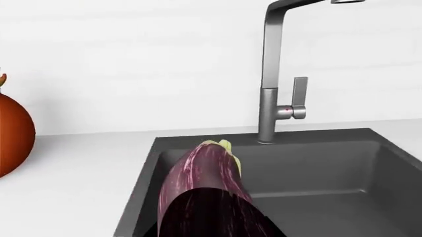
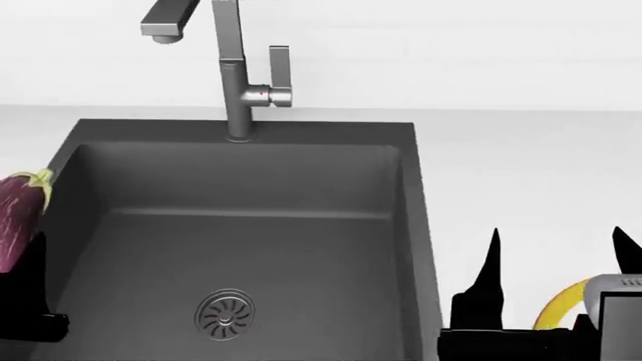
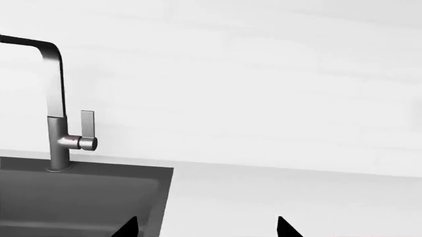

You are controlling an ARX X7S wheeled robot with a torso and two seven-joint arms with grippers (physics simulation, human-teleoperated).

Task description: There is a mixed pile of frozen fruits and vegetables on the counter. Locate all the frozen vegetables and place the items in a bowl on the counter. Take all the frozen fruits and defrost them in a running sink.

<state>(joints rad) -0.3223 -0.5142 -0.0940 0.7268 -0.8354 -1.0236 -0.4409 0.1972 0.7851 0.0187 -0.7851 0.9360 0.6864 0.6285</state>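
Note:
A glossy dark purple eggplant [image 1: 201,182] with a pale green cap is held in my left gripper [image 2: 25,259], which is shut on it. It hangs tip-up over the left edge of the dark grey sink [image 2: 251,226]. My right gripper [image 2: 558,259] stands open over the white counter [image 2: 522,173] just right of the sink, and nothing lies between its fingertips [image 3: 128,228]. Under it a yellow arc of the bowl's rim [image 2: 554,304] shows. The frozen fruits are out of view.
The grey square-section faucet [image 2: 233,75] with its lever handle [image 2: 278,71] rises at the sink's back edge. No water shows under the spout. A round metal drain [image 2: 225,312] sits in the basin floor. An orange onion sits on the counter left of the sink.

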